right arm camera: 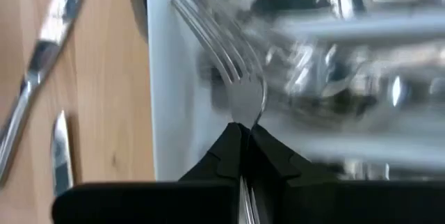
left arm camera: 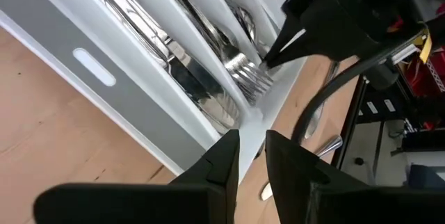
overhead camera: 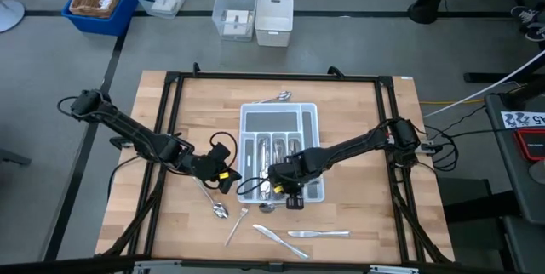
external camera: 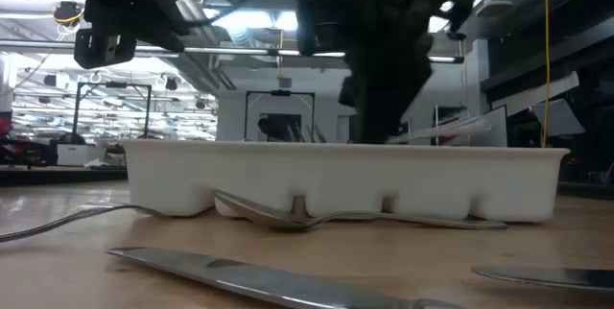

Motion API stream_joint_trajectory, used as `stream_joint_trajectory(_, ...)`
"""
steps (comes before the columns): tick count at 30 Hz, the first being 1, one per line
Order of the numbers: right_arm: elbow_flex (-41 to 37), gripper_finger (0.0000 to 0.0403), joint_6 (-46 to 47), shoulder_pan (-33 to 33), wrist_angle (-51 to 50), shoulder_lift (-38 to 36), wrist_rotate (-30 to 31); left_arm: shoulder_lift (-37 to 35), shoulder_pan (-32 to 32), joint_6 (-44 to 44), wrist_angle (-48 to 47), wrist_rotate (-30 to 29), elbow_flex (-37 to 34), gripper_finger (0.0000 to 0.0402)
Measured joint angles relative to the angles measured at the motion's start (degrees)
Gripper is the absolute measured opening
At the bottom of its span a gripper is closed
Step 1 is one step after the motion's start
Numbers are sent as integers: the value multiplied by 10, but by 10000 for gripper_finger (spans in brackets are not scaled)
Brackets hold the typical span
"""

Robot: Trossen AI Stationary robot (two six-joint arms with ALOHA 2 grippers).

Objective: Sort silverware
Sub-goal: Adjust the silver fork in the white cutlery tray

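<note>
The white divided tray point(overhead camera: 278, 121) stands mid-table with silverware in its slots. My right gripper point(right arm camera: 243, 128) is over the tray's near end point(overhead camera: 277, 182), shut on a fork point(left arm camera: 247, 74). My left gripper point(left arm camera: 252, 144) waits just left of the tray's near corner point(overhead camera: 226, 174); a narrow gap shows between its fingers and nothing is in it. More silverware lies flat on the wood near the front edge: a spoon point(overhead camera: 220, 208), a fork point(overhead camera: 237, 225), two knives point(overhead camera: 279, 240) point(overhead camera: 319, 234) and a second spoon point(overhead camera: 266, 208). My right gripper pinches the fork's neck point(right arm camera: 245, 109), just behind the tines, between its two fingertips. The fingers slant steeply down and the fork runs along them, its tines point(right arm camera: 208, 29) reaching out past the tips. The fork's head hangs over the tray's near end; part of its handle shows behind the fingertips.
One more spoon point(overhead camera: 274, 99) lies beyond the tray's far end. A black frame point(overhead camera: 170, 95) runs along the table's edges. Bins point(overhead camera: 255, 14) and a blue crate point(overhead camera: 100, 0) stand on the floor beyond the table. Bare wood lies to the tray's left and right.
</note>
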Motion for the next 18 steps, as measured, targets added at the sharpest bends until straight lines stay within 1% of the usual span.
stream_joint_trajectory(3,16,21,-6,1,-55,0,-4,0,0,0,0,0,0,60)
stream_joint_trajectory(11,27,22,-34,1,-123,-1,-7,0,0,-1,0,0,0,60)
stream_joint_trajectory(18,27,23,-130,1,-163,-1,-3,0,0,2,0,0,0,60)
